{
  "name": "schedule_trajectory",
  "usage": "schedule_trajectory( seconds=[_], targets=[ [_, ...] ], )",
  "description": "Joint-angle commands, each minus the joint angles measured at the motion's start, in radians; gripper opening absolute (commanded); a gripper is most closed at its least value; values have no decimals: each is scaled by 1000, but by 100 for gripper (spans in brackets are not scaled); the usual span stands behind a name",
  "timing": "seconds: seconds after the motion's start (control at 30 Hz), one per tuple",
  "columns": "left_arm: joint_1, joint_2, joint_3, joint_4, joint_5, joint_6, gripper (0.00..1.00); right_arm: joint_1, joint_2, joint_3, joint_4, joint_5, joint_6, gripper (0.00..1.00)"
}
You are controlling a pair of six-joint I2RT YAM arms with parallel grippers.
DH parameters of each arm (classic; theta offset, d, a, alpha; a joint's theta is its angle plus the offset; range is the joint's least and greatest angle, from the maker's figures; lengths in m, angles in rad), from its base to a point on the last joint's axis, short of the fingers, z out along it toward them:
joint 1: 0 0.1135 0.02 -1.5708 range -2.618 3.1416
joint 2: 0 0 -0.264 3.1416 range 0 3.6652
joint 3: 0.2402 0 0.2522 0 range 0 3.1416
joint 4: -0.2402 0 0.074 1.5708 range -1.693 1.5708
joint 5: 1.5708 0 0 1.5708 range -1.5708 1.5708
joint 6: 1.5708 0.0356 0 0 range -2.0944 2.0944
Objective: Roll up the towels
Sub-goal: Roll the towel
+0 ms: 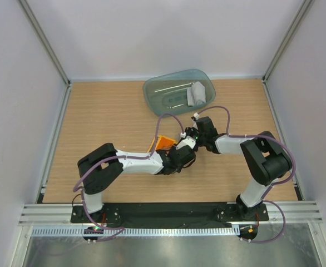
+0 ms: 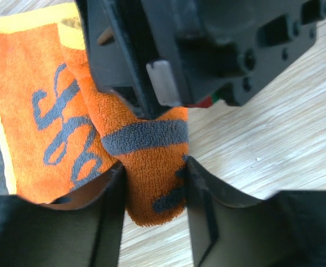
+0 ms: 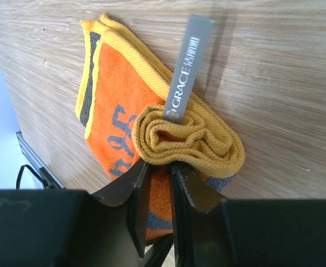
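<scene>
The yellow-orange towel (image 1: 164, 143) lies mid-table, partly rolled, mostly hidden under both grippers. In the right wrist view its rolled end (image 3: 188, 139) shows a yellow spiral with a grey "GRACE" tag (image 3: 187, 69); my right gripper (image 3: 158, 175) is shut on the roll's lower layers. In the left wrist view my left gripper (image 2: 154, 181) is closing on the other end of the orange roll (image 2: 146, 161), the flat part (image 2: 35, 105) lying to the left. The grey towel (image 1: 197, 93) sits rolled in the teal tray (image 1: 157, 92).
The teal tray stands at the back centre of the wooden table. Grey walls and metal posts (image 1: 46, 44) enclose the table. Purple cables (image 1: 168, 119) loop over both arms. A black base rail (image 1: 168, 211) runs along the near edge.
</scene>
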State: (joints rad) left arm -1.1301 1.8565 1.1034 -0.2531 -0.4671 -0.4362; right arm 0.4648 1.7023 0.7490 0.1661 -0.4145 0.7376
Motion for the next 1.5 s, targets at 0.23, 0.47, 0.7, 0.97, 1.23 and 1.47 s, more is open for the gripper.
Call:
schedule_trajectory(
  seconds=[0.23,0.47,0.7,0.97,1.23,1.47],
  targets=[
    [23,38,-68,47,68,-52,11,2,31,21,-189,83,-84,30],
    [64,-34,-154,127,176,-102,6,-38,23,124,-352,137,-159,51],
    [84,-94,-217,179,261,-139,6,-123,31,200,-450,163,-187,53],
    [119,-106,-227,236,407,-200,5,-163,-162,214,-539,210,-213,59],
    [173,-158,-272,380,580,-340,0,-155,-397,-46,-424,54,-115,69],
    [216,-163,-355,577,708,-475,0,-91,-484,-207,-274,42,-20,77]
  ],
)
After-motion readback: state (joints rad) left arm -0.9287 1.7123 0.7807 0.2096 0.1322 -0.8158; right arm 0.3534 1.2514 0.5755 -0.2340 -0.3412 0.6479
